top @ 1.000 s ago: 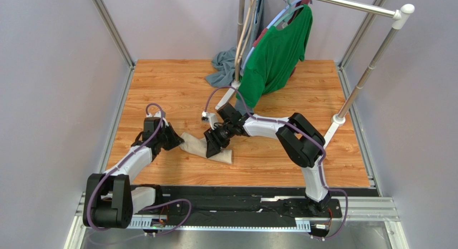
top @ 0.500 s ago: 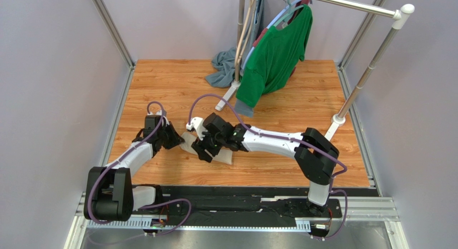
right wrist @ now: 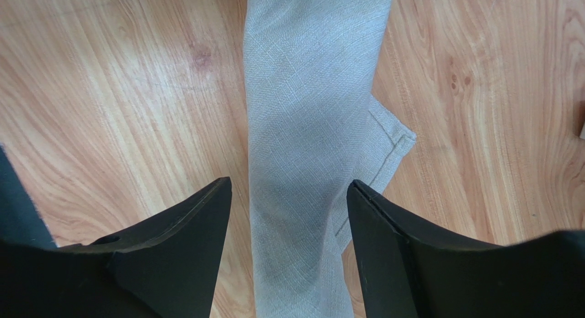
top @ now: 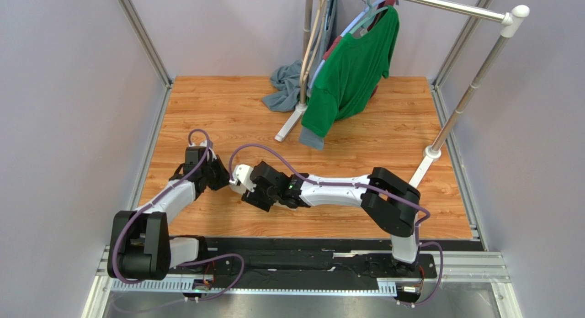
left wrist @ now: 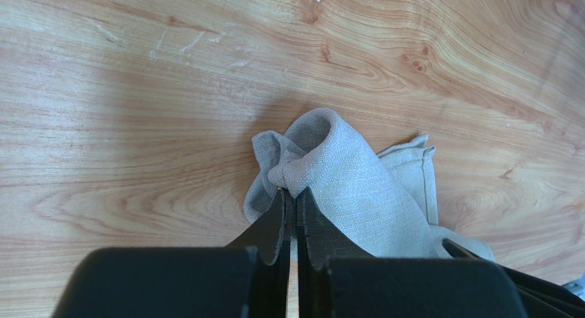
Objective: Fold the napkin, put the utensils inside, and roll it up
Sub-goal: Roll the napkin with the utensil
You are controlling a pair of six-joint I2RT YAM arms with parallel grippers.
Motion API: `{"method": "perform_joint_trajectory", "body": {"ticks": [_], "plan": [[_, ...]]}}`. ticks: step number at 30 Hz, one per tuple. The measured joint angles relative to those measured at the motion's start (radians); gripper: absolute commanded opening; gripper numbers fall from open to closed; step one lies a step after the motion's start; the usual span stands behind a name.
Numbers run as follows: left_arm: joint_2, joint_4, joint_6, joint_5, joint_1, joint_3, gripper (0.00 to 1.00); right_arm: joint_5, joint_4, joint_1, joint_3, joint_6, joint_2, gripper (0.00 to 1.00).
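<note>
Pinches a bunched-up end of the napkin (left wrist: 357,188) in the left claw (left wrist: 290,194) — fingers almost together, cloth squeezed between the tips. Holds the right claw (right wrist: 288,188) wide open above a long folded strip of the same napkin, one finger on each side, nothing gripped. Lies on the wooden table (left wrist: 137,92) between both claws — rumpled at the left end, flat under the right.
</note>
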Motion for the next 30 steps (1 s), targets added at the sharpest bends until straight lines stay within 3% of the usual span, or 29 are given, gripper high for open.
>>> {"method": "perform_joint_trajectory", "body": {"ticks": [15,18,19,21,22,25,26,30], "plan": [[0.008,-0.001,0.0,0.004,0.0,0.009,0.0,-0.001,0.06,0.001,0.002,-0.029,0.09,0.61],[0.008,0.0,0.001,0.004,0.0,0.011,0.0,-0.003,0.063,-0.003,0.007,-0.027,0.097,0.47],[0.008,-0.001,0.001,0.004,0.0,0.011,0.0,-0.002,0.064,-0.006,0.008,-0.025,0.099,0.35],[0.008,0.0,0.001,0.006,0.0,0.011,0.0,-0.003,0.062,-0.014,0.017,-0.018,0.107,0.28],[0.008,0.0,0.0,0.007,0.0,0.011,0.03,-0.005,0.059,-0.018,0.022,-0.016,0.11,0.23],[0.006,-0.004,0.002,0.01,0.0,0.018,0.3,-0.039,0.043,-0.037,0.038,0.002,0.113,0.15],[0.002,-0.012,0.003,0.01,0.0,0.024,0.44,-0.06,0.038,-0.047,0.041,0.012,0.114,0.14],[-0.041,-0.057,0.004,0.009,0.0,0.058,0.55,-0.175,0.04,-0.097,0.041,0.062,0.113,0.13]]}}
